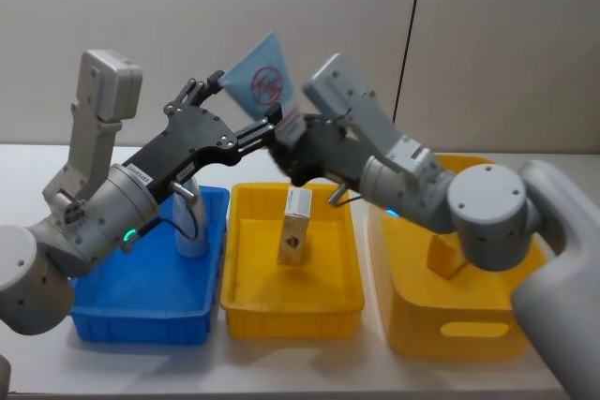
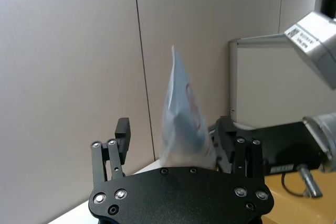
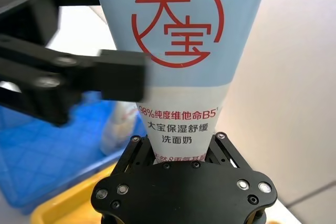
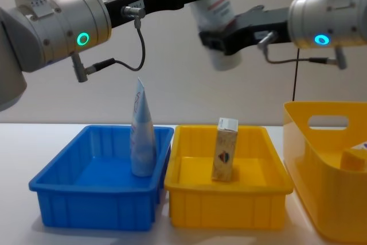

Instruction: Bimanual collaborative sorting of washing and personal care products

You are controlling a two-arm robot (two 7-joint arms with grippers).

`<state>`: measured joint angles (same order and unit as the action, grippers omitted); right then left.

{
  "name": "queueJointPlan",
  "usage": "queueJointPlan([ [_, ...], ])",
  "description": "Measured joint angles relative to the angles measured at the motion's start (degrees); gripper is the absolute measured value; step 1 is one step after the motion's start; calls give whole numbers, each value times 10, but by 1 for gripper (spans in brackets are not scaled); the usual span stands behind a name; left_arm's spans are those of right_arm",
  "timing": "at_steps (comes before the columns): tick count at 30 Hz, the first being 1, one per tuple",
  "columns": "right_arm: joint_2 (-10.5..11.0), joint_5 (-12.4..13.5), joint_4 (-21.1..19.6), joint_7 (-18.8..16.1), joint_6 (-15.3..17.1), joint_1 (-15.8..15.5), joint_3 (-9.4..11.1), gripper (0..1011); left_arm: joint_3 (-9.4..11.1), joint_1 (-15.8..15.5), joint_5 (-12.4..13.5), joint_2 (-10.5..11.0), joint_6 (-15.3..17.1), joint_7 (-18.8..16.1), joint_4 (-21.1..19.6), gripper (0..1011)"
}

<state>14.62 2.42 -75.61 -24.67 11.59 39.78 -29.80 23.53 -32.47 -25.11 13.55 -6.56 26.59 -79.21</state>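
The light-blue tube [image 1: 262, 77] with the red emblem is held in the air above the left part of the middle yellow bin [image 1: 246, 320], well clear of it. Its long axis runs steeply up, tilted, with the white cap end down toward the right gripper [image 3: 184, 156] and the flat crimped end uppermost. The right gripper is clenched on the lower part of the tube, near the cap, one finger on each side. The left gripper [image 2: 176, 145] has its fingers spread to either side of the tube's upper body; the right wrist view shows one finger pad lying across the tube's face, but the two pads no longer grip it (the left wrist view shows a gap on one side). The transfer turns on this: both grippers lie along the same tube, left above right, so the right should keep its hold while the open left moves away. The blue bin holds a second tube [image 4: 142, 136] standing upright, cap end down. The middle yellow bin holds one beige carton [image 1: 295, 227], upright. The larger yellow basket [image 1: 469, 330] on the right holds another beige carton [image 1: 445, 258], partly hidden by its wall
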Motion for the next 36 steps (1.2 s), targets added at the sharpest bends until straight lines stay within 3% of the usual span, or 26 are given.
queueJointPlan([
  [4,6,-1,-11,12,6,-7,10,267,0,0,0,0,0,0,0,1001],
  [12,25,-2,-41,43,27,-26,49,258,0,0,0,0,0,0,0,1001],
  [18,37,0,-51,56,56,-29,75,248,0,0,0,0,0,0,0,1001],
  [26,53,6,-54,51,114,-19,99,248,0,0,0,0,0,0,0,1001],
  [36,71,9,-41,19,189,2,102,236,0,0,0,0,0,0,0,1001],
])
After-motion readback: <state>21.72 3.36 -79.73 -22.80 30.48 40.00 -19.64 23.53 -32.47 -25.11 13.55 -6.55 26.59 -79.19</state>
